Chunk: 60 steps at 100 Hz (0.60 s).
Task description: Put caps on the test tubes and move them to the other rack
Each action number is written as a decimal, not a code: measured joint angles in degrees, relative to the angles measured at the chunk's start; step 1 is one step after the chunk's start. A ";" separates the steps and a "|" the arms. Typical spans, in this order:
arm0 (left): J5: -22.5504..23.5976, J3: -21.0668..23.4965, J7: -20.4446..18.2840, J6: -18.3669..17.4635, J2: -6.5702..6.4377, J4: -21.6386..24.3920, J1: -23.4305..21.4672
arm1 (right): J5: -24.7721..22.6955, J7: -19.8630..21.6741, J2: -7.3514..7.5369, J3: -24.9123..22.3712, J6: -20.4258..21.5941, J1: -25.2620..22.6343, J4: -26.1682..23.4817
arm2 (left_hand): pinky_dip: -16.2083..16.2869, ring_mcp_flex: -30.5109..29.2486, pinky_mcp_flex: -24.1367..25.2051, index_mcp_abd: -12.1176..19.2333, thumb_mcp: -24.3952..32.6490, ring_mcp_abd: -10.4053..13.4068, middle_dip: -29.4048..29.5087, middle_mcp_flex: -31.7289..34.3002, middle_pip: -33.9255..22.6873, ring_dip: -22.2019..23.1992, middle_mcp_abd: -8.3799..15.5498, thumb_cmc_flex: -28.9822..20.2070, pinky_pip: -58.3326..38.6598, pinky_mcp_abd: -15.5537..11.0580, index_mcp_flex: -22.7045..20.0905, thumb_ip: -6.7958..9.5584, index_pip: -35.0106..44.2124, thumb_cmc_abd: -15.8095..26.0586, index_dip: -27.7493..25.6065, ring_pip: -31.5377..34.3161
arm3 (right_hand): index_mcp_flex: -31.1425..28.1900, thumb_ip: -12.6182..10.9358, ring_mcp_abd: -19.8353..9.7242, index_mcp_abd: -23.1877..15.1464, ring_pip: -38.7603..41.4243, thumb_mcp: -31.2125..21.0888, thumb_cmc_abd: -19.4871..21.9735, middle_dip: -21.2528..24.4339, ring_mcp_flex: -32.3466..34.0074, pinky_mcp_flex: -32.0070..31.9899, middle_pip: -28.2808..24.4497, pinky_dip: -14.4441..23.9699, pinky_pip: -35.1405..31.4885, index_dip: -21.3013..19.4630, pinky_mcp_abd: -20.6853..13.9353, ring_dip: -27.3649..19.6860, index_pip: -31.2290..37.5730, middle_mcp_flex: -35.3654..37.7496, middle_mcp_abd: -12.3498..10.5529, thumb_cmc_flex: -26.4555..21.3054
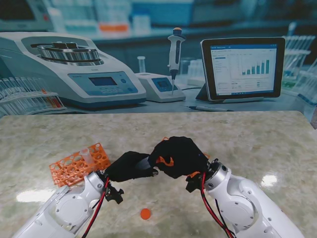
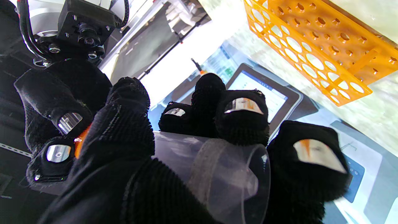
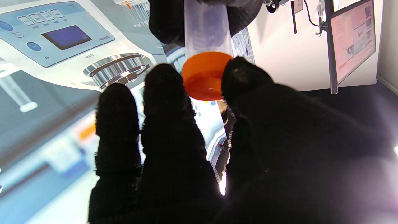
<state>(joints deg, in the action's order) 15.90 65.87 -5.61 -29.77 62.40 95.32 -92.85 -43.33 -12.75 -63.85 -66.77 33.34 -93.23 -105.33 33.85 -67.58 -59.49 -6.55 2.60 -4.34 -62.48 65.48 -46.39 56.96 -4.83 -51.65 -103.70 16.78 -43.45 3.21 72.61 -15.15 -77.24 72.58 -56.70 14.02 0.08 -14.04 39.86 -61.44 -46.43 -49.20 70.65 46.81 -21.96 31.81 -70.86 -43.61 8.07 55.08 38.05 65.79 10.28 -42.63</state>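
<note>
The stand view shows the two robot hands meeting over the bench [image 1: 237, 134], just to the right of the orange rack [image 1: 79, 163], which serves here as the landmark. The left robot hand [image 1: 130, 166] is wrapped around a clear test tube [image 1: 147, 163], held roughly level with its mouth turned toward the other hand, probably so the opening is presented for capping. The right robot hand [image 1: 179, 156] pinches an orange cap [image 1: 166, 161] between thumb and fingers right at that mouth.

The right wrist view makes the reason plainer: the cap [image 3: 203, 76] sits against the end of the tube [image 3: 206, 28], with fingertips [image 3: 163, 84] on either side of it. Whether it is fully seated cannot be told.

In the left wrist view the tube [image 2: 217, 168] looks empty, its wall clear with no liquid visible, gripped between the thumb and the fingers [image 2: 242, 119]. The rack [image 2: 311, 46] beyond it shows rows of open holes; from the stand view one pale tube seems to stand in it, though this is hard to confirm.

A second cap [image 1: 145, 213] lies loose on the bench, nearer to the robot than the rack and to its right, likely waiting for another tube. A hint of orange shows behind the right robot hand, farther right of the rack; it may be the other rack, but too little shows.
</note>
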 measured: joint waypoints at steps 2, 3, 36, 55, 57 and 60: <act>0.01 0.02 0.00 -0.02 0.00 0.01 -0.02 | 0.08 0.02 0.00 0.02 0.11 0.03 0.04 | 0.00 0.01 0.00 0.01 0.00 -0.02 0.00 0.00 0.00 0.00 0.00 0.00 0.00 0.00 0.00 0.00 0.05 0.00 -0.01 -0.04 | 0.00 0.00 0.03 0.05 0.00 0.00 0.08 0.00 0.00 0.00 0.00 0.01 0.06 0.00 0.00 0.00 -0.01 0.00 0.06 0.00; 0.02 0.02 0.00 -0.04 0.00 0.02 -0.02 | 0.12 0.04 0.00 0.03 0.15 0.04 0.06 | 0.00 0.01 0.00 0.01 0.00 -0.02 0.00 0.00 0.00 0.00 0.00 0.00 0.00 0.01 0.00 0.00 0.05 0.00 -0.01 -0.05 | 0.00 0.00 0.05 0.05 0.00 0.00 0.13 0.00 0.00 0.00 0.00 0.01 0.12 0.00 0.00 0.00 -0.01 0.00 0.07 0.00; 0.18 0.03 0.09 -0.26 -0.08 0.03 -0.24 | 2.39 1.06 -0.01 0.57 1.22 0.38 0.86 | -0.01 0.08 0.00 0.30 -0.02 -0.18 0.00 0.00 0.00 0.00 0.05 0.00 0.00 0.03 0.00 0.00 0.58 0.00 -0.46 -0.07 | 0.01 0.01 0.57 0.48 0.00 0.00 1.86 -0.12 0.05 0.00 0.00 1.46 0.68 0.13 -0.15 0.00 -0.08 0.00 1.39 -0.12; 0.27 0.04 0.08 -0.26 -0.10 0.01 -0.34 | 2.37 1.17 0.00 0.56 1.79 0.38 1.14 | -0.01 0.08 0.00 0.34 -0.02 -0.20 0.00 0.00 0.00 0.00 0.05 0.00 0.00 0.04 0.00 0.00 0.58 -0.02 -0.48 -0.07 | 0.05 0.01 0.71 0.50 0.00 0.00 2.08 -0.12 -0.35 -1.10 0.00 1.57 1.93 0.19 -0.18 -0.15 -0.14 -0.26 1.50 -0.12; 0.27 0.04 0.07 -0.26 -0.10 0.01 -0.35 | 2.32 1.17 -0.01 0.55 1.87 0.38 1.17 | -0.01 0.08 0.00 0.34 -0.02 -0.20 0.00 0.00 0.00 0.00 0.06 0.00 0.01 0.04 0.00 0.00 0.58 -0.03 -0.48 -0.07 | 0.06 0.01 0.73 0.50 0.00 0.00 2.10 -0.12 -0.37 -1.31 0.00 1.61 1.96 0.20 -0.19 -0.15 -0.16 -0.30 1.50 -0.12; 0.28 0.04 0.06 -0.25 -0.10 0.01 -0.36 | 2.20 1.12 -0.01 0.52 1.98 0.38 1.23 | -0.01 0.08 0.00 0.35 -0.02 -0.20 0.00 0.00 0.00 0.00 0.06 0.00 0.00 0.04 0.00 0.00 0.58 -0.03 -0.48 -0.07 | 0.09 0.01 0.73 0.52 0.00 0.30 2.56 -0.12 -0.45 -1.62 0.00 2.13 2.23 0.23 -0.19 -0.18 -0.40 -0.45 1.51 -0.12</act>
<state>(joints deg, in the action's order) 16.19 65.91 -5.54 -30.02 62.29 95.33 -93.20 -41.13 -11.62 -63.85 -66.25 35.32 -92.86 -104.10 33.84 -67.51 -59.49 -6.21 2.57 -4.55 -62.48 65.48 -46.39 56.96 -4.77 -51.65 -103.70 16.82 -43.45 3.21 73.19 -15.18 -77.72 72.52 -56.60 14.03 0.81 -13.52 39.86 -61.15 -43.87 -49.32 70.20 45.19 -21.96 33.95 -68.62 -43.39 7.88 54.90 37.65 65.34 11.79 -42.75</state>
